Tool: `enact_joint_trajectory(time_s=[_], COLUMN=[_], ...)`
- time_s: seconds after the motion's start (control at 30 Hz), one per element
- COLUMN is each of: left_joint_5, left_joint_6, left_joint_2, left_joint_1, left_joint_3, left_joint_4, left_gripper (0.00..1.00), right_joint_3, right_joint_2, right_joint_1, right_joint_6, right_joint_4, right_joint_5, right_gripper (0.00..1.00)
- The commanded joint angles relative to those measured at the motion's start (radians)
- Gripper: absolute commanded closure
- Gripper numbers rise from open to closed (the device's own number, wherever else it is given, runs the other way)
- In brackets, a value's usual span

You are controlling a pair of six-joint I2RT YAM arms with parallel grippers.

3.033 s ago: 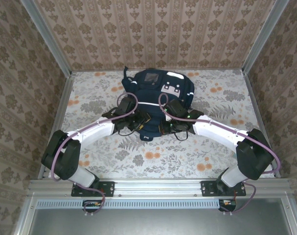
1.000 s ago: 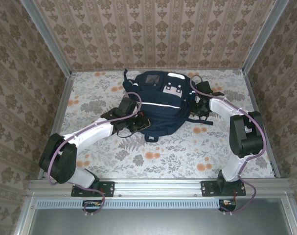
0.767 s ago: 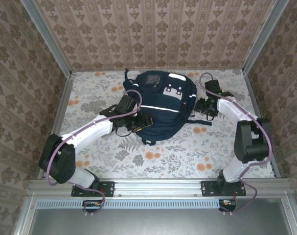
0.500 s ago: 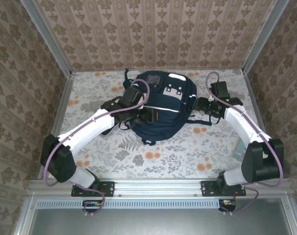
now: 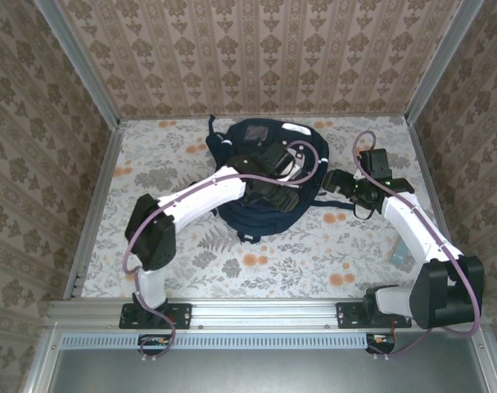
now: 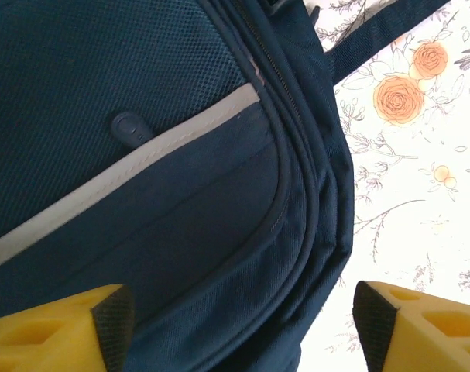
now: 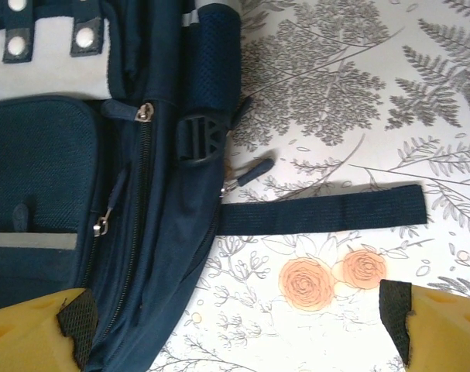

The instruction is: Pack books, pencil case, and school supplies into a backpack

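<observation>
1. Left gripper: the yellow fingers stand wide apart with nothing between them. A second ago it was clamped on the near-left edge of the large navy-blue fabric backpack with thin white stripes. It has let go.
2. It now hangs over the backpack's front pocket, just below the pale grey stripe. In the top view the left arm has swung across the backpack's middle.
3. Right gripper: also spread wide and empty. A second ago it was pinched on the backpack's right flank. It has now backed off to the right of the backpack and is clear of the fabric.
4. Below the right gripper are the backpack's right side, a black plastic buckle, and a flat dark webbing strap. The strap lies loose, running rightward from the backpack across the floral-print table cover.
5. The backpack lies flat, front face up, in roughly the same spot as a second ago, and nothing holds it.
6. The side zip with the metal zip pull looks run shut along its visible length. The pocket seams in the left wrist view also look closed.
7. My read: both grippers letting go together means handling is over. The books and pencil case are presumably inside, but that can't be verified. The task looks at or near its end.
8. Next move: carry the left arm on rightward over the backpack. Watch that the loose strap doesn't snag the right fingers.
</observation>
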Motion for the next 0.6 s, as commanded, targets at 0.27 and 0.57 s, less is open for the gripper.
enact_joint_trajectory(time_s=[0.27, 0.57], left_joint_5=[-0.022, -0.188], left_joint_6=[0.132, 0.187], left_joint_2=[0.183, 0.247], left_joint_1=[-0.016, -0.019], left_joint_3=[0.208, 0.246], left_joint_4=[-0.124, -0.115], left_gripper=[0.31, 0.30], right_joint_3=[-0.029, -0.034], right_joint_2=[-0.015, 0.015], right_joint_1=[-0.034, -0.035], right_joint_6=[0.048, 0.070], right_joint_4=[0.033, 0.063], right_joint_5=[-0.042, -0.082], right_gripper=[0.05, 0.06])
